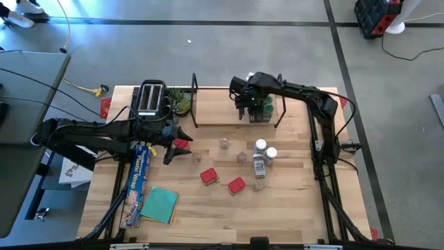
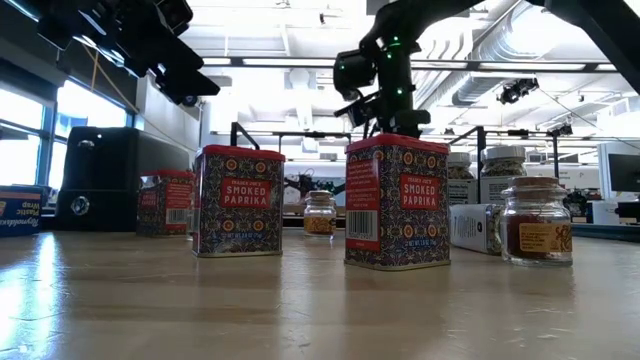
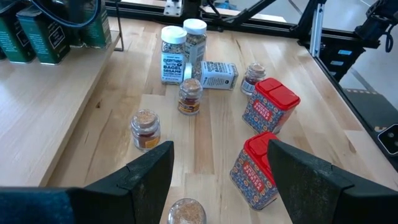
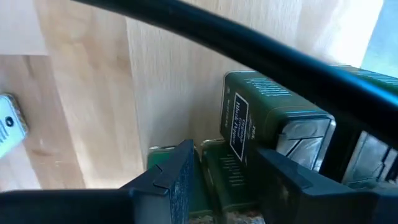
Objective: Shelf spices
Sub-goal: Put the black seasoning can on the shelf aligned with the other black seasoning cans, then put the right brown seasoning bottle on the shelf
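The right gripper [image 1: 251, 104] hangs over the shelf's [image 1: 222, 118] pale wooden board at the table's far side, its dark fingers clamped on a boxy green tin [image 4: 217, 177] beside another green tin [image 4: 273, 124]. The left gripper [image 3: 214, 180] hovers with jaws spread above a small glass jar [image 3: 185, 213]. Red paprika tins [image 1: 208, 176], round brownish jars [image 3: 145, 129] and white-lidded clear jars [image 1: 261, 147] stand on the table nearer.

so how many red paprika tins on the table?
3: two red boxy paprika tins mid-table, a third by the left fingers. More may be hidden.
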